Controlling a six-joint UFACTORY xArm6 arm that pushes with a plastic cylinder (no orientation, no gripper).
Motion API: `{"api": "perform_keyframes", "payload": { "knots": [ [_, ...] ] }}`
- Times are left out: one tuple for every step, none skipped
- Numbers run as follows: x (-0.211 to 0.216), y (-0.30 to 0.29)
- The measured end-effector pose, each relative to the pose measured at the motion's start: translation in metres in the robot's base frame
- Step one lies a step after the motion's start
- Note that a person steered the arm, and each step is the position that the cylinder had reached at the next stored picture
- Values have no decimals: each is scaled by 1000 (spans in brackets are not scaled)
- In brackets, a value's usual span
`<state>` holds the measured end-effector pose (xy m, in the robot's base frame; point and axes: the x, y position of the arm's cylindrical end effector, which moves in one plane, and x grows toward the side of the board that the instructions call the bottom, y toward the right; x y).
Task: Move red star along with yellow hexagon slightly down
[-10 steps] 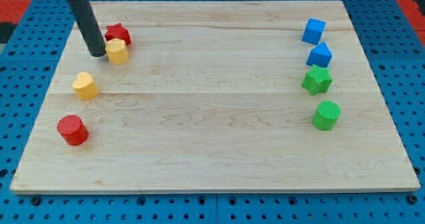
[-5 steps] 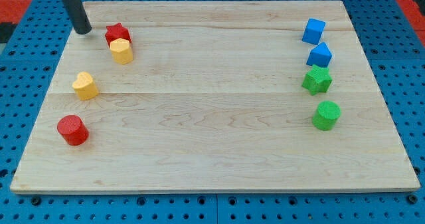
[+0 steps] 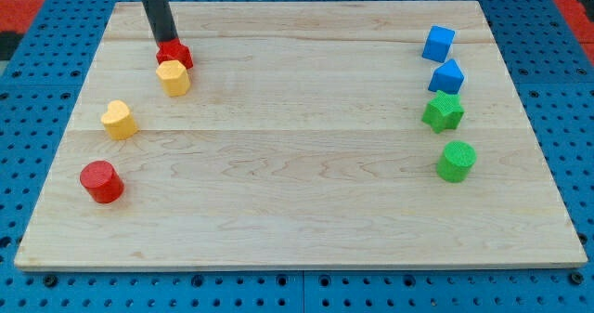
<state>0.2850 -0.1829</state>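
Tip [image 3: 168, 41] touches red star [image 3: 175, 55] above yellow hexagon [image 3: 174, 77].

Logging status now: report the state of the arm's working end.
No hand: my tip holds nothing, sitting at the top edge of the red star block, which touches the yellow hexagon block.

- I can read no text, label, brand, number or sign anywhere on the wooden board [image 3: 297, 192].
- The blocks on that board carry no markings I can make out.
- The blue pegboard [image 3: 28, 118] around the board shows only holes.
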Motion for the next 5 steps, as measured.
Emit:
{"api": "perform_keyframes", "payload": {
  "knots": [
    [10, 7],
    [21, 9],
    [34, -4],
    [49, -16],
    [58, -64]
  ]
}}
